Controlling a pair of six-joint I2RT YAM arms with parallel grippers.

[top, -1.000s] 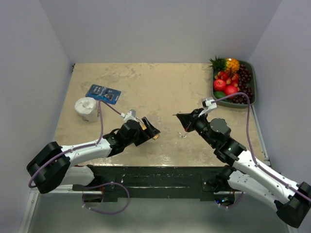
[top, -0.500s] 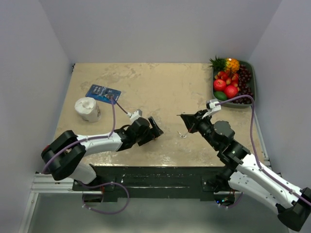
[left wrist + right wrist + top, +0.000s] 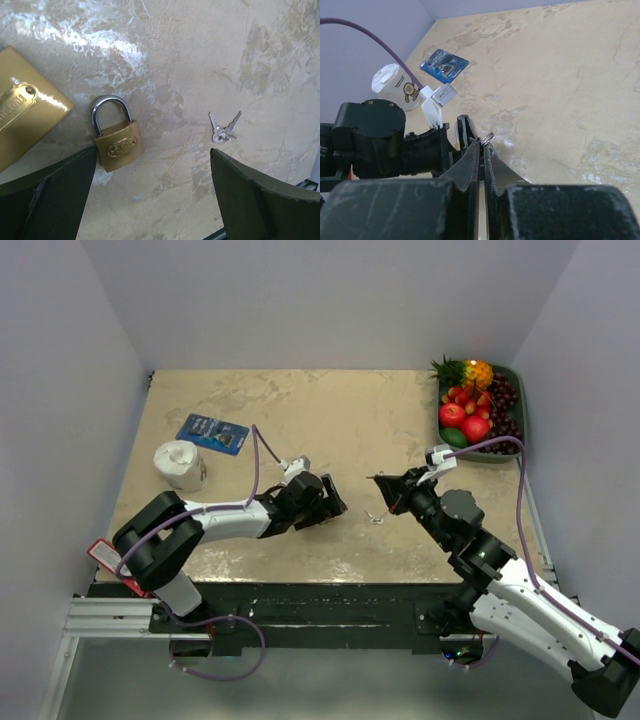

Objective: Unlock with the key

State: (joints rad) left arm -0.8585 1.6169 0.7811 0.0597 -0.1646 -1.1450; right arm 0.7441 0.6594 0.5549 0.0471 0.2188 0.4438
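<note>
I see a gold padlock (image 3: 116, 137) with a shiny silver loop. The keys (image 3: 223, 131) are silver. The table (image 3: 200, 50) is sandy tan with pale, cloudy patches. I see a blue packet (image 3: 213, 433) and a purple cable (image 3: 340, 22).

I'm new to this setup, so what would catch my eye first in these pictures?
A small brass padlock with a steel shackle lies on the mottled tan table beside one of the left arm's wide-open dark fingers, a little bunch of silver keys lying apart from it. Overhead, a dark green tray of colourful fruit sits at the table's far right corner.
</note>
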